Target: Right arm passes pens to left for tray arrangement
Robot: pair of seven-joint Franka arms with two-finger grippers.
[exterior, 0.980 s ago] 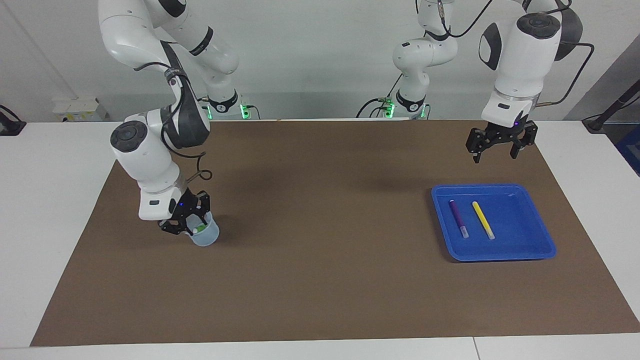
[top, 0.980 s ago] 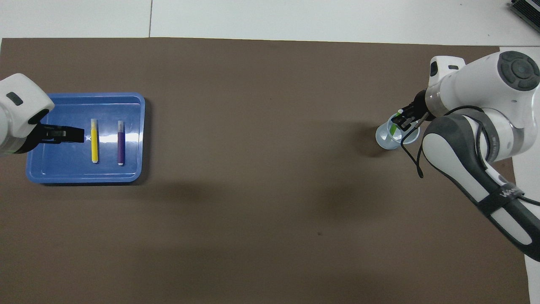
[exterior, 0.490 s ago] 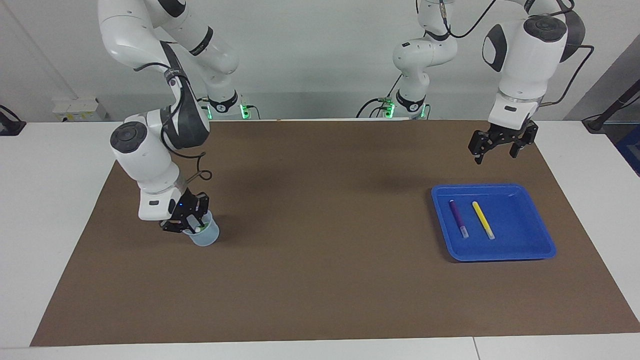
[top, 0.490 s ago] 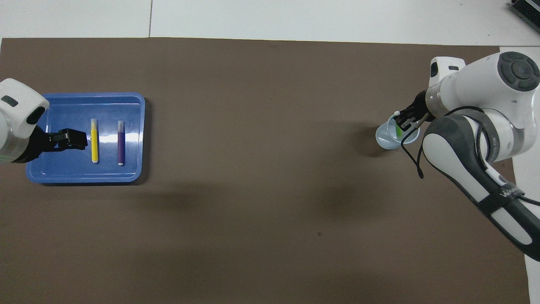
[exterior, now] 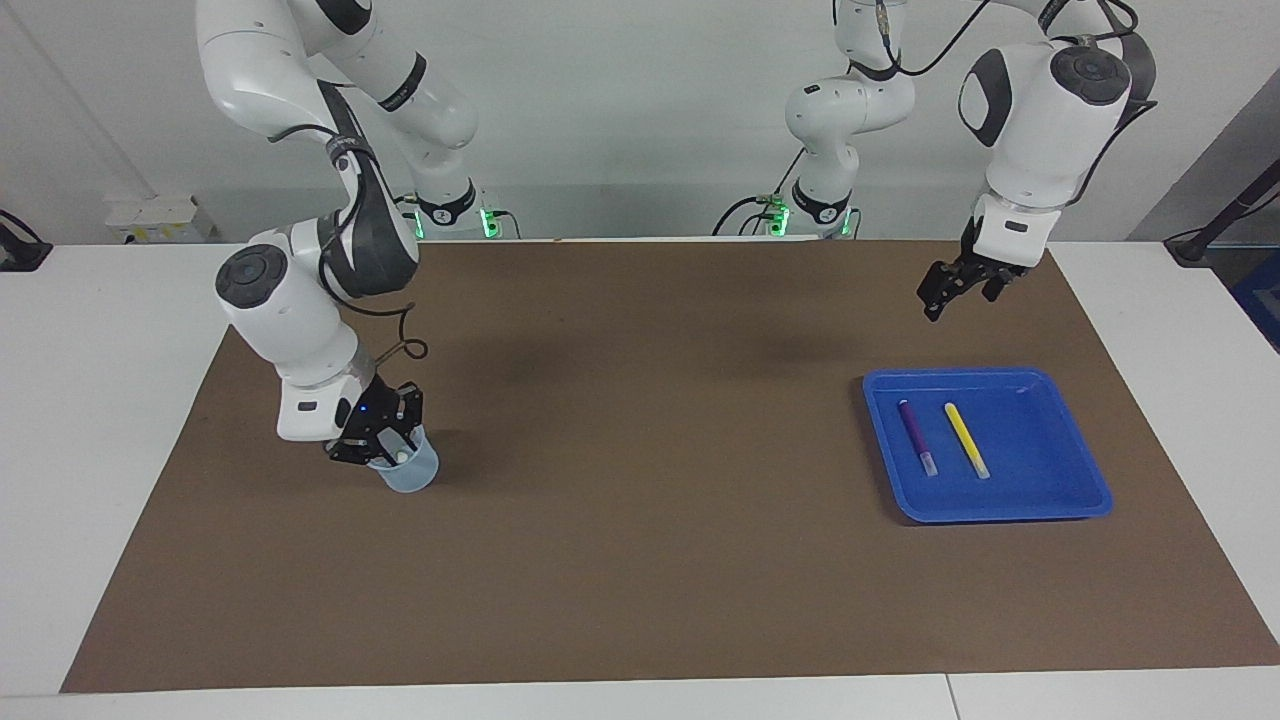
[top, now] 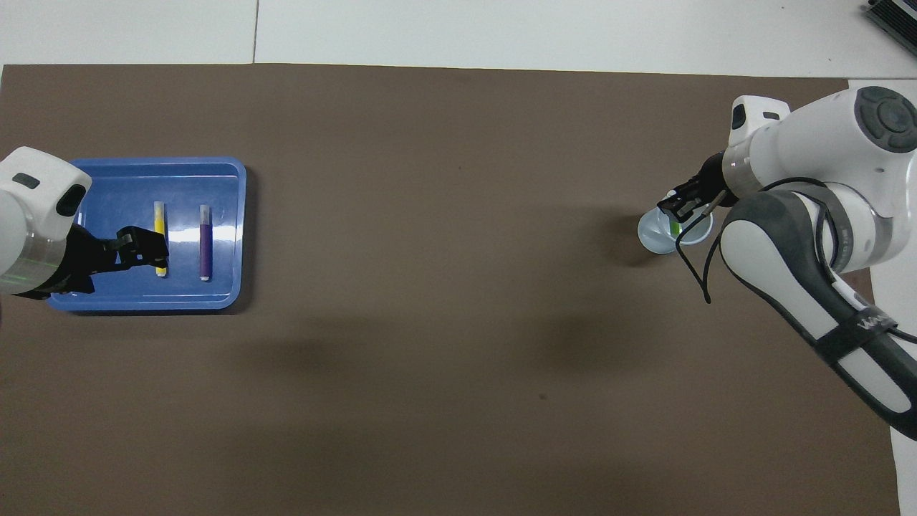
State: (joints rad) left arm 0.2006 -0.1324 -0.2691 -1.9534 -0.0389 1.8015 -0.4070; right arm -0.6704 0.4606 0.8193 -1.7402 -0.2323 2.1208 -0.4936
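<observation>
The blue tray (exterior: 1035,440) lies toward the left arm's end of the table. A purple pen (exterior: 916,435) and a yellow pen (exterior: 966,440) lie side by side in it. In the overhead view the tray (top: 114,190) also shows the purple pen (top: 205,244) and the yellow pen (top: 158,216). My left gripper (exterior: 960,298) hangs open and empty in the air; from above, the left gripper (top: 140,251) covers part of the yellow pen. My right gripper (exterior: 385,447) reaches into a small translucent cup (exterior: 410,473) that holds the green pen (top: 674,228).
A brown mat (exterior: 640,450) covers the table between the cup and the tray. The white table top (exterior: 100,330) shows around the mat.
My left gripper has turned and drifted toward the middle of the table, moving over the yellow pen in the overhead view. My right gripper has shifted slightly at the cup's mouth.
</observation>
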